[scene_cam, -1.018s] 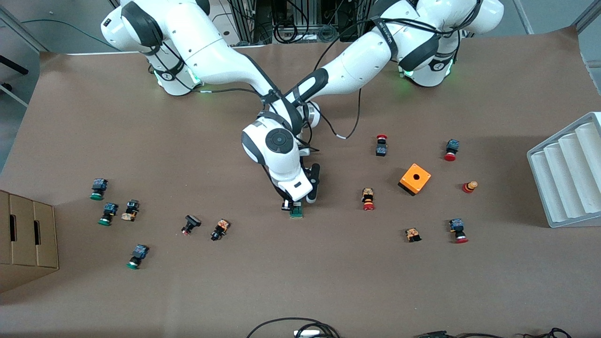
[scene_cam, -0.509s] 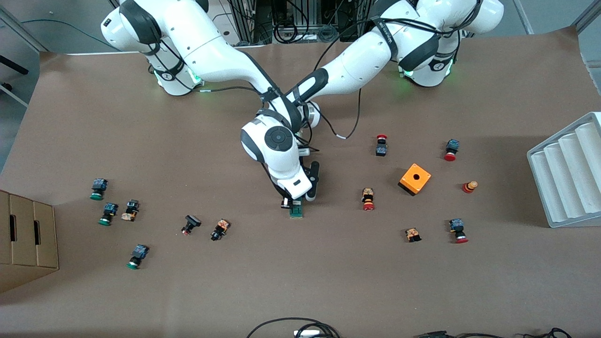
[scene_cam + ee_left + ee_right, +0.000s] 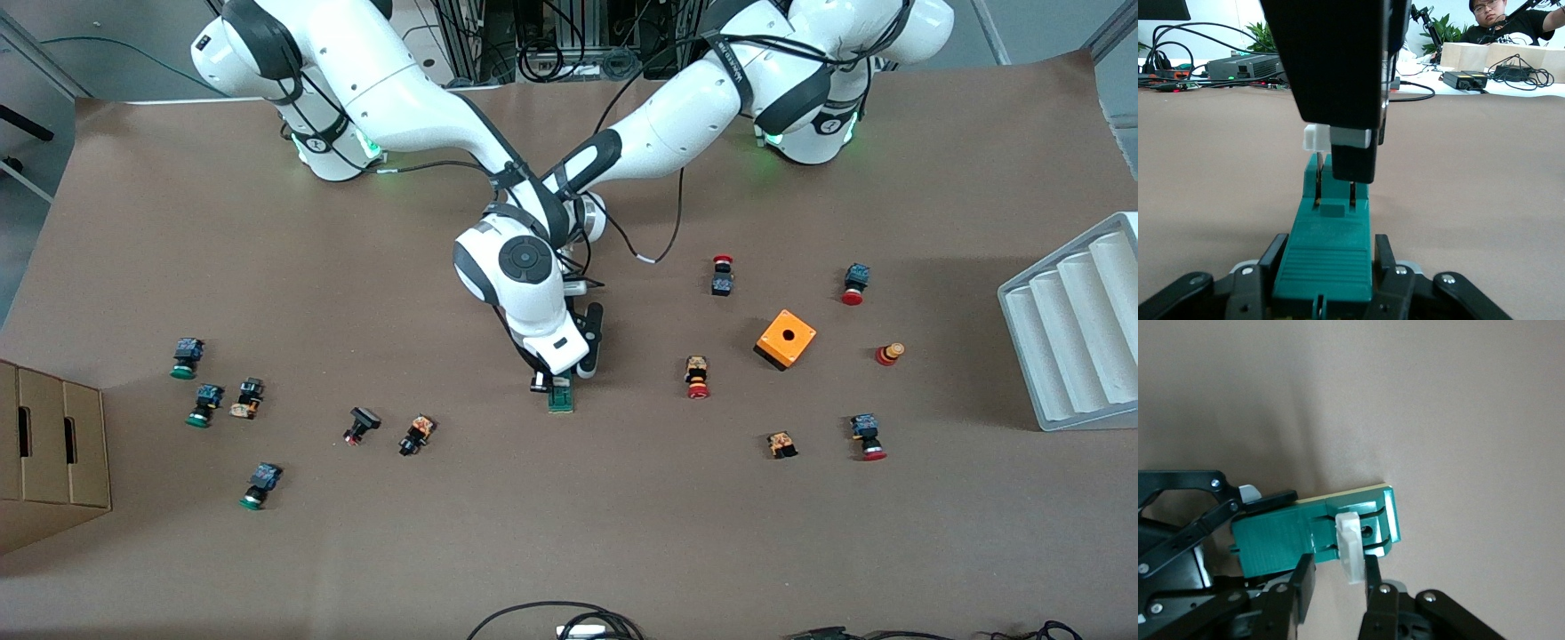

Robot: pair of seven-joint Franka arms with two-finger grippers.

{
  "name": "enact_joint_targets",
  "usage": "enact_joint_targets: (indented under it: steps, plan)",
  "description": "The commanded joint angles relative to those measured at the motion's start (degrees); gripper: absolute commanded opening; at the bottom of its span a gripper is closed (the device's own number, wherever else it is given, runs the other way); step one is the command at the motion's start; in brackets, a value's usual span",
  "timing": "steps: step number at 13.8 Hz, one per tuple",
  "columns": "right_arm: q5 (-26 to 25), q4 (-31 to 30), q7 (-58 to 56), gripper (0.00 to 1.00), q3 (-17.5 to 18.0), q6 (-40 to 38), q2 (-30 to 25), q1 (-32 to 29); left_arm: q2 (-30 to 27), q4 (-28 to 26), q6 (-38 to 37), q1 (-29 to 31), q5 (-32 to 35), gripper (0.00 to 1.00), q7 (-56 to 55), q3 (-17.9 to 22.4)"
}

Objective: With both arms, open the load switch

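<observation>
Both grippers at the switch, white slider not clearly out yet

Front: switch [image 3: 561, 397] sits mid-table under the right gripper [image 3: 553, 382], the left gripper [image 3: 587, 364] just beside it. Left wrist: left gripper [image 3: 1328, 263] clamps the green body from both sides, so bracing looks done. Right wrist: right gripper [image 3: 1336, 577] is still open around the white slider [image 3: 1350, 547]. Gripping it and pulling it open is what's left, I'd say.

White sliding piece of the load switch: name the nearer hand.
Right. The right hand sits at the white sliding piece; the left hand clamps the load switch farther along its green body.
</observation>
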Motion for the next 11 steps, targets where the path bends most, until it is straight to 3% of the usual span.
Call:
enact_joint_targets:
  steps: [1, 11]
  plan:
    - [-0.6, -2.6, 0.4, 0.37, 0.1, -0.5, -2.3, 0.7, 3.0, 1.6, 2.3, -0.6, 0.2, 0.59, -1.5, 0.2]
    - [-0.6, -3.5, 0.4, 0.36, 0.4, -0.5, -2.4, 0.9, 3.0, 1.6, 2.3, -0.5, 0.2, 0.59, -1.5, 0.2]
